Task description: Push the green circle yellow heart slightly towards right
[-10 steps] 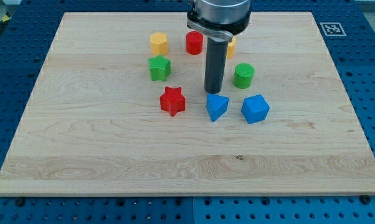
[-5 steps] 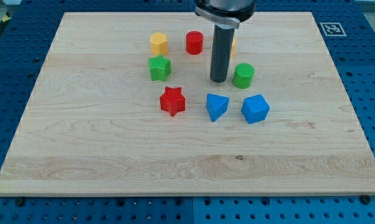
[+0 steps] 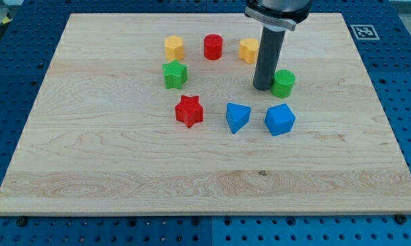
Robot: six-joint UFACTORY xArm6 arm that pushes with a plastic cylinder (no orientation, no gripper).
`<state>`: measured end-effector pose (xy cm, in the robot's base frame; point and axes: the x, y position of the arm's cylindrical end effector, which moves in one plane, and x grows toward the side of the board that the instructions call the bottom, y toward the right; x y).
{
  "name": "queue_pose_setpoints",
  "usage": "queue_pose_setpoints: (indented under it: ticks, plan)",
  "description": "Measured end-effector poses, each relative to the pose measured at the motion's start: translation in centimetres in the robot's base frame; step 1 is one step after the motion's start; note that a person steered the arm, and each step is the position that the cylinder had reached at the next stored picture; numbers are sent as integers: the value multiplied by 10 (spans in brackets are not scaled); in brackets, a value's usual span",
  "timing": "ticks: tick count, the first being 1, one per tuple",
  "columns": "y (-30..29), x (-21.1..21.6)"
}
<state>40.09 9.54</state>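
Note:
The green circle (image 3: pixel 284 83) stands right of the board's middle. My tip (image 3: pixel 263 87) is down on the board, touching the circle's left side. The yellow heart (image 3: pixel 248 50) lies above and left of the circle, just left of the rod's upper part. The rod runs up to the arm's head at the view's top.
A red cylinder (image 3: pixel 213 47) and a yellow hexagon (image 3: pixel 174 48) lie left of the heart. A green star (image 3: pixel 174 74) and a red star (image 3: pixel 189 111) are further left. Two blue blocks (image 3: pixel 237 117) (image 3: pixel 280 119) sit just below my tip. The board's right edge (image 3: pixel 379 102) is further off.
My tip moved up from the left blue block, then right against the green circle. The circle has slid a little to the right. The yellow heart is now uncovered.

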Motion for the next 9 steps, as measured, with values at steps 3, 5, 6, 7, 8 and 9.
queue_pose_setpoints:
  ticks: [3, 5, 6, 7, 8, 9]
  plan:
    - [-34, -42]
    - [-39, -64]
    - [-42, -70]
    - [-42, -75]
    - [-42, -79]
    - [-42, -85]
